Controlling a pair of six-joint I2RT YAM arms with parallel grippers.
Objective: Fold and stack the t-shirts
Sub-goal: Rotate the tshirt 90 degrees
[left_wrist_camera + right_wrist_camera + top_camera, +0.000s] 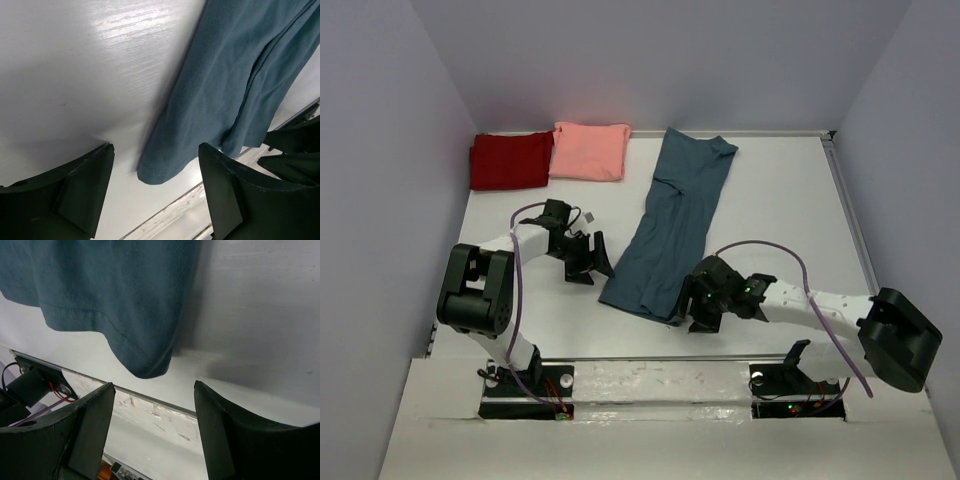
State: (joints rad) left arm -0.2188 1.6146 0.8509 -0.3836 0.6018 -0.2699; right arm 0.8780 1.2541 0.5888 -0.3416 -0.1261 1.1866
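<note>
The dark teal-blue t-shirt (672,220) lies folded lengthwise in a long strip down the middle of the table, neck end far, hem end near. My left gripper (592,262) is open and empty just left of the hem's left corner (159,172). My right gripper (698,308) is open and empty at the hem's right corner (150,367). The left wrist view shows the strip (235,65), the right wrist view shows the hem (110,285). The dark red t-shirt (510,160) and the salmon-pink t-shirt (588,150) lie folded at the far left.
The white table (780,220) is boxed in by grey walls. Its near edge strip (660,385) runs just on the near side of both grippers, with the arm bases and cables there. The right arm's purple cable (790,262) arcs above the table.
</note>
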